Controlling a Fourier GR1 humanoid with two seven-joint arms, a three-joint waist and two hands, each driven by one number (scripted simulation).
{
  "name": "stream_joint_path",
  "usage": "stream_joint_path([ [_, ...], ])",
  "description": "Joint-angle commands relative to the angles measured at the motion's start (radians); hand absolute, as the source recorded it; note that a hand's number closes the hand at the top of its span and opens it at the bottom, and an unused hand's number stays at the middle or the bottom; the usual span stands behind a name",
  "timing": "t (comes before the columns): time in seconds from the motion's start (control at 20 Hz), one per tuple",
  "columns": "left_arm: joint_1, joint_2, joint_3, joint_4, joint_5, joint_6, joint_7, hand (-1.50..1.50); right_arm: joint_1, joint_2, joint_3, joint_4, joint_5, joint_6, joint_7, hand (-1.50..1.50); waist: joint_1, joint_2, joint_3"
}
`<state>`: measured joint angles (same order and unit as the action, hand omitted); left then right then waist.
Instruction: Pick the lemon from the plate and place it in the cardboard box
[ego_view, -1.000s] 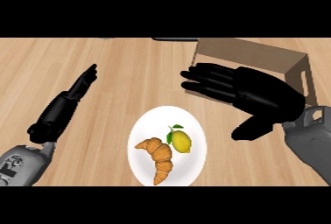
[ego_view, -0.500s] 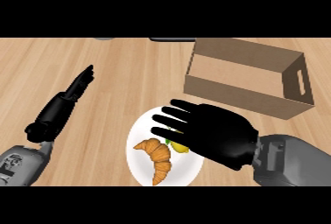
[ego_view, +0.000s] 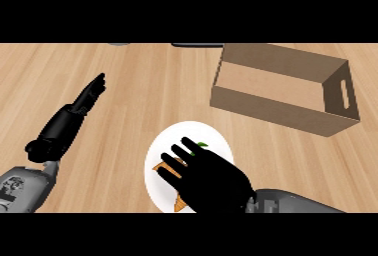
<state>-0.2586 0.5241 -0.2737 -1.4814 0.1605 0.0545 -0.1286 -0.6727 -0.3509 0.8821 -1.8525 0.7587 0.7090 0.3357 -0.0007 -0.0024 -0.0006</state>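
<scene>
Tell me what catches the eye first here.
The black right hand dominates, spread over the white plate at lower centre and hiding most of what lies on it; only orange bits of a croissant and a green leaf show. At upper right stands the open cardboard box. The left hand rests at the left, fingers straight.

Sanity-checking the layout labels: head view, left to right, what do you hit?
left hand → plate → cardboard box. The right hand lies over the plate, so it is left out of the order.
</scene>
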Motion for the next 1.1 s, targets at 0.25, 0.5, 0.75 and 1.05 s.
stream_joint_path([
  [0.25, 0.042, -0.048, 0.047, -0.068, -0.046, -0.037, 0.029, 0.00, 0.053, 0.124, 0.034, 0.122, 0.178, 0.012, 0.012, -1.50, 0.009, 0.002, 0.001],
  [0.5, 0.050, -0.040, 0.081, -0.117, -0.049, -0.080, 0.087, 0.00, 0.133, 0.072, 0.058, 0.126, 0.288, -0.090, -0.043, -1.50, 0.008, 0.001, 0.001],
  [0.75, 0.040, -0.092, 0.108, -0.059, -0.098, -0.101, 0.047, 0.00, 0.181, 0.067, 0.035, 0.048, 0.338, -0.010, -0.072, -1.50, 0.000, 0.001, 0.001],
  [1.05, 0.039, -0.120, 0.128, -0.048, -0.131, -0.136, 0.060, 0.00, 0.141, 0.200, 0.021, 0.281, 0.453, -0.085, -0.101, -1.50, 0.004, 0.002, 0.001],
])
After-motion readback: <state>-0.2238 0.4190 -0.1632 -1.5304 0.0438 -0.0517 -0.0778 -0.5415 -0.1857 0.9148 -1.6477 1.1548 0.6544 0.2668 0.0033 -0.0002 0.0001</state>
